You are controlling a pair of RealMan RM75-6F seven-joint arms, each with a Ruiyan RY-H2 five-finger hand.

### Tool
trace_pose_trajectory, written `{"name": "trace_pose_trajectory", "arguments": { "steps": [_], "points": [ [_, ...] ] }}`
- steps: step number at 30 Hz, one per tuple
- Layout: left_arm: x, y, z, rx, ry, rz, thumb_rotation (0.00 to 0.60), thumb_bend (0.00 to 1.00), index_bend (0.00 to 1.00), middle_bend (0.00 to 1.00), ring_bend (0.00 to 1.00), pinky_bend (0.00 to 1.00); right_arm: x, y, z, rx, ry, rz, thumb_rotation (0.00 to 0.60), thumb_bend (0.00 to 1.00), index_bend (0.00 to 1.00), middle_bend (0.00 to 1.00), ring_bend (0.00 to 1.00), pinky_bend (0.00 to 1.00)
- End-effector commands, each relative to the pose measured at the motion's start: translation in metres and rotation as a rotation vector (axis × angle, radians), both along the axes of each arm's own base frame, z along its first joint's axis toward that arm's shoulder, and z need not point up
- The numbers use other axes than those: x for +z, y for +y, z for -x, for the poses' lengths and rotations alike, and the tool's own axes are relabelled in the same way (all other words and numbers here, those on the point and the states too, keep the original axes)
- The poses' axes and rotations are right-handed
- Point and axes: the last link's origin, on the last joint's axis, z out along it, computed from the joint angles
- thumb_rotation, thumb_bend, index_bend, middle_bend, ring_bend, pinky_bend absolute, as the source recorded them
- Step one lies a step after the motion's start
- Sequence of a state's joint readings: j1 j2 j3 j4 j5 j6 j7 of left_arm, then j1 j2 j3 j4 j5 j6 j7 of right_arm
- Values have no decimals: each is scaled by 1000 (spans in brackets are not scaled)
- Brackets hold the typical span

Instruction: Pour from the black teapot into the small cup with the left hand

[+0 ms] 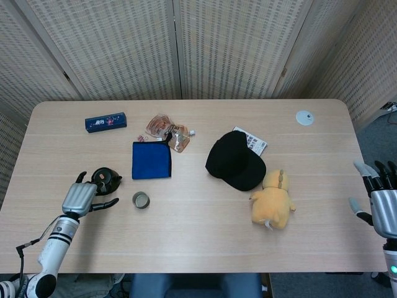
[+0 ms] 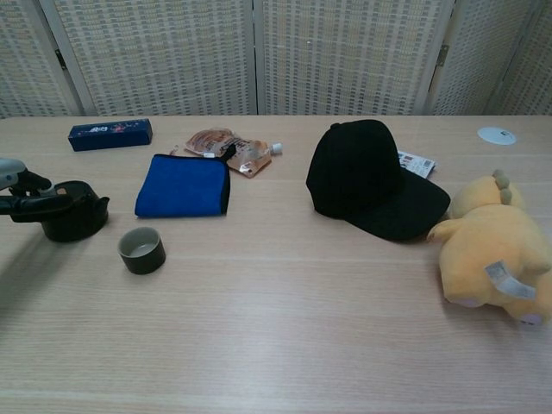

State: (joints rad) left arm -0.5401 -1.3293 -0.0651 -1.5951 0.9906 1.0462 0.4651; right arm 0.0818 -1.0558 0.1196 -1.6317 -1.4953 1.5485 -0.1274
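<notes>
We not pouring yet. Our left hand (image 1: 79, 197) sits right by black teapot (image 1: 106, 179), fingers (image 2: 30, 203) spread, touching its side and top; real hold, we cannot tell. Teapot upright on table (image 1: 198, 230), just past hand. Small cup (image 1: 141, 200) close by, to hand's right; looks empty. Can't see inside teapot. Left to do: grab, lift, tip over cup. Our right hand (image 1: 379, 197) far off, wide, holding nothing.

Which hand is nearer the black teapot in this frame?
The left. The left hand is right beside the black teapot, fingers reaching its near side. The right hand is at the table's opposite edge, past the yellow plush toy, open.
</notes>
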Motion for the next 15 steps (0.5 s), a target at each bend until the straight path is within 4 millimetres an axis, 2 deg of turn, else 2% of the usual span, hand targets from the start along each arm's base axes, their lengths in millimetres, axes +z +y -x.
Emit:
{"name": "trace_pose_trajectory", "arguments": {
  "steps": [1,15],
  "points": [
    [0,0,1,-2,3,0,0,56,433,430,413,0,0,0,0,0,-1,0,600,270,141,210,84,71],
    [-5,-2,6,22,-5,15,0,57,443,441,424,0,0,1,1,-7,-1,1,600,270,141,210,84,71]
  ]
}}
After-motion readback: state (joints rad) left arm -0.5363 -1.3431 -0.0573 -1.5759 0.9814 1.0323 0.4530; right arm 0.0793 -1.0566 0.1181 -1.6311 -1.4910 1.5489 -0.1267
